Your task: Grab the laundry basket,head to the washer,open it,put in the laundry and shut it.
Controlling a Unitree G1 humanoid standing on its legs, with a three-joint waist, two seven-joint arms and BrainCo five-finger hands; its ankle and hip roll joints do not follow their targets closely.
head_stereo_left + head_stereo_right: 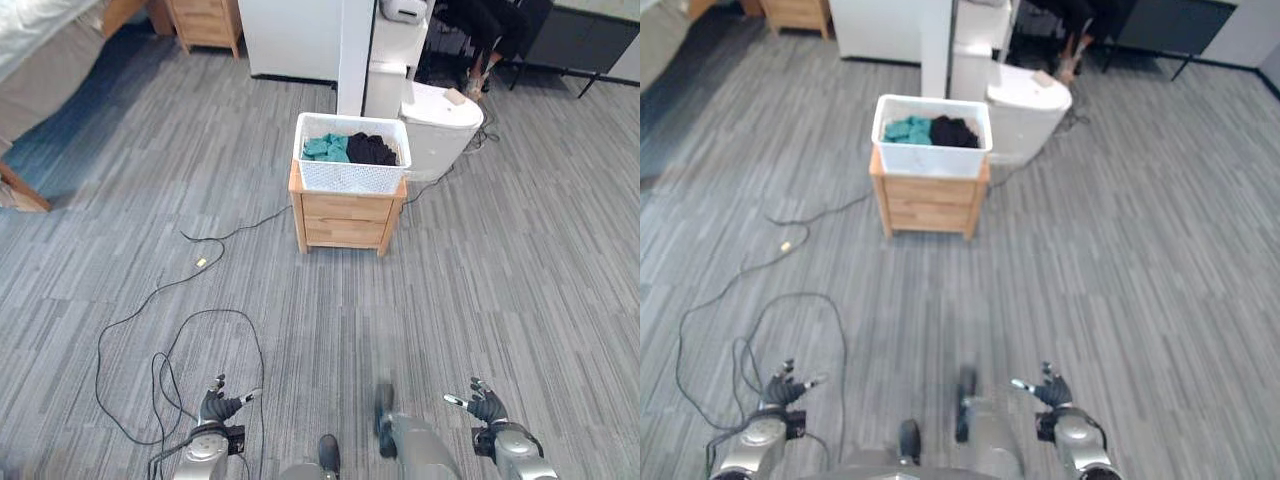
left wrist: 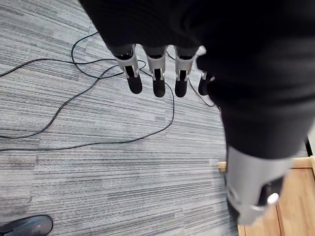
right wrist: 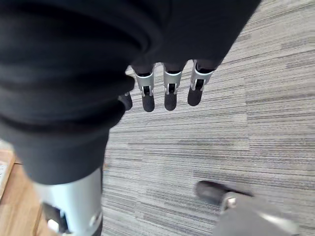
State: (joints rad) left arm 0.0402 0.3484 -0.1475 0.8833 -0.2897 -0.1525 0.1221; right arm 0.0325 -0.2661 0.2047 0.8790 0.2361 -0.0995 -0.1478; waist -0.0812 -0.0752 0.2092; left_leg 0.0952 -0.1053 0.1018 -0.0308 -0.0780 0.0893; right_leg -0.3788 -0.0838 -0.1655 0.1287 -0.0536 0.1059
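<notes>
White mesh laundry basket [image 1: 350, 165] perched on a small wooden cabinet [image 1: 346, 220], mid-floor and well ahead of both hands. Heaped inside: teal clothing [image 1: 326, 148] to the robot's left, black clothing [image 1: 371, 149] to its right, the pile level with the rim or just below it. Raised on the cabinet, apparently, so that the rim can be taken from a standing reach and not from the floor.

Left hand [image 1: 222, 404] low at the near edge of the head views, fingers [image 2: 157, 73] straight and spread, holding nothing; grey striped carpet [image 1: 520, 270] past the fingertips in its wrist view. Right hand [image 1: 482, 401] likewise low on the other side, fingers [image 3: 170, 91] straight, relaxed and empty. Both carried apart at the sides, roughly a basket's width between them by the look of it: a posture for walking up, not yet for grasping.

White rounded appliance [image 1: 440, 125] just behind the cabinet to the right, next to a white pillar [image 1: 355, 55]; possibly the washer, though no door visible from here. Wooden furniture [image 1: 205, 22] and a bed's edge [image 1: 40, 30] far left. Part of a seated person [image 1: 485, 40] by dark desks at the back.

Task judged barely begun: basket untouched, approach still to be made. Thin cable [image 1: 240, 228] trailing across the carpet toward the cabinet a possible snag underfoot.
</notes>
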